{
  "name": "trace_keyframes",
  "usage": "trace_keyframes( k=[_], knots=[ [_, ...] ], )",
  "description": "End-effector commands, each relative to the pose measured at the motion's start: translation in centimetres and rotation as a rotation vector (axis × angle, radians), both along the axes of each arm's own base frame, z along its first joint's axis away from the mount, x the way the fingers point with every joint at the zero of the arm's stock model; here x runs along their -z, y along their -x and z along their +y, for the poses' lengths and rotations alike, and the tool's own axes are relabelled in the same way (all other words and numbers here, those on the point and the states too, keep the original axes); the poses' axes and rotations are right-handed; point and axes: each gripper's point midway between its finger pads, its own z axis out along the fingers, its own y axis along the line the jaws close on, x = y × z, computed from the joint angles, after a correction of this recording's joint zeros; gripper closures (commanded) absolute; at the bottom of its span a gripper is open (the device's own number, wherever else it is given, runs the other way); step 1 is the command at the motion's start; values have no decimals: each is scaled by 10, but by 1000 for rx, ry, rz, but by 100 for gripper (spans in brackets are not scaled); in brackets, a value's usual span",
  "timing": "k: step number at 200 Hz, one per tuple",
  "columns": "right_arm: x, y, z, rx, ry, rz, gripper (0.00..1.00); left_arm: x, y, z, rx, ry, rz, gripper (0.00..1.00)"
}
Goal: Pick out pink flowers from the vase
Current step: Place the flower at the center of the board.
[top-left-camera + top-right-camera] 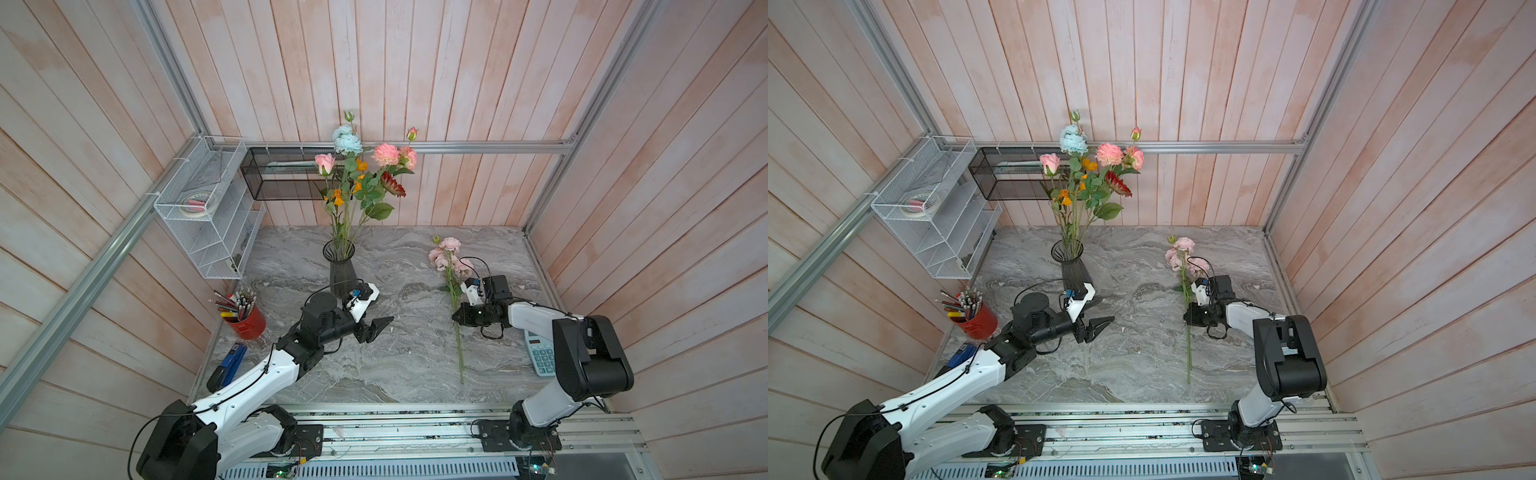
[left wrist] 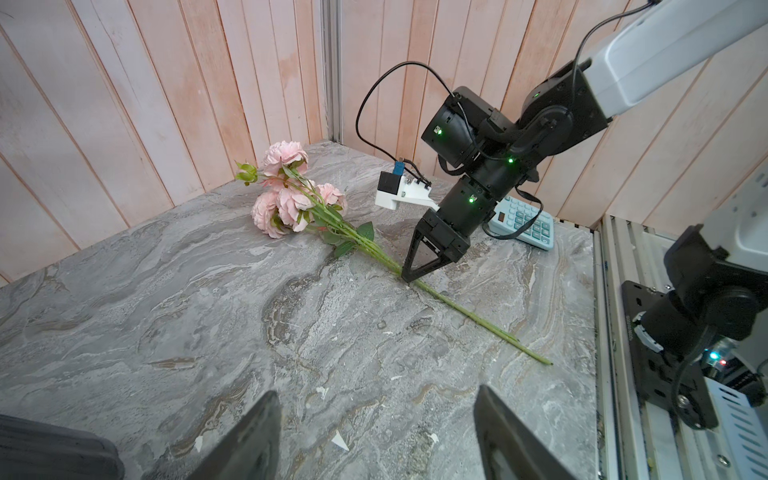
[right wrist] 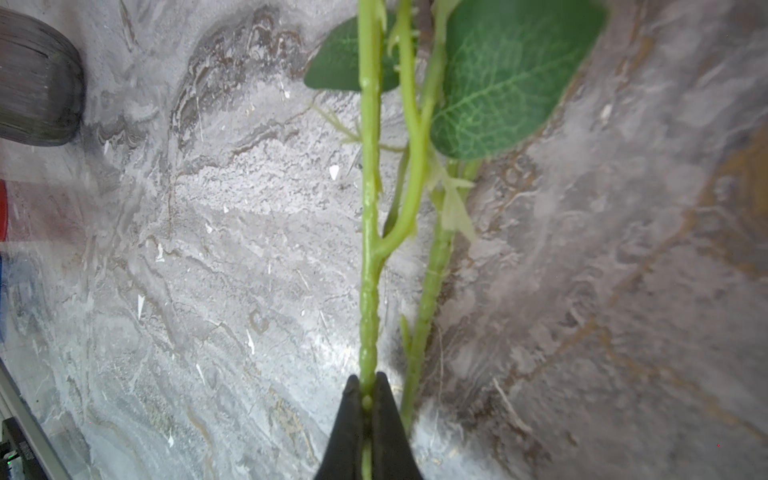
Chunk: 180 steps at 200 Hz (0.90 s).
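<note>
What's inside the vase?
Stems of a blue bloom, orange flowers, a dark red flower and pink flowers rise from the vase. Dark glass hides the stem ends.

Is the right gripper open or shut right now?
Shut. In the right wrist view the right gripper pinches a green stem of the pink flowers, with its jaws closed tight against it.
</note>
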Motion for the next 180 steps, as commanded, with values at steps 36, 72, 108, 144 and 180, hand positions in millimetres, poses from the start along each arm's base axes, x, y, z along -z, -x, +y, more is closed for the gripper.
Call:
trace_keyframes(
  k=[36,72,108,144,180],
  knots=[
    [5,-9,-3,26,13,22,100,3,1,-1,-1,6,-7,25],
    [3,-9,-3,28,8,19,94,5,2,0,-1,3,-4,25],
    [1,-8,-1,27,-2,17,89,5,3,0,-1,4,-3,25],
    [0,-8,-1,27,-6,14,84,5,3,1,-1,6,-3,25],
    [-5,-8,0,26,-13,4,80,6,4,1,-2,6,0,25]
  ],
)
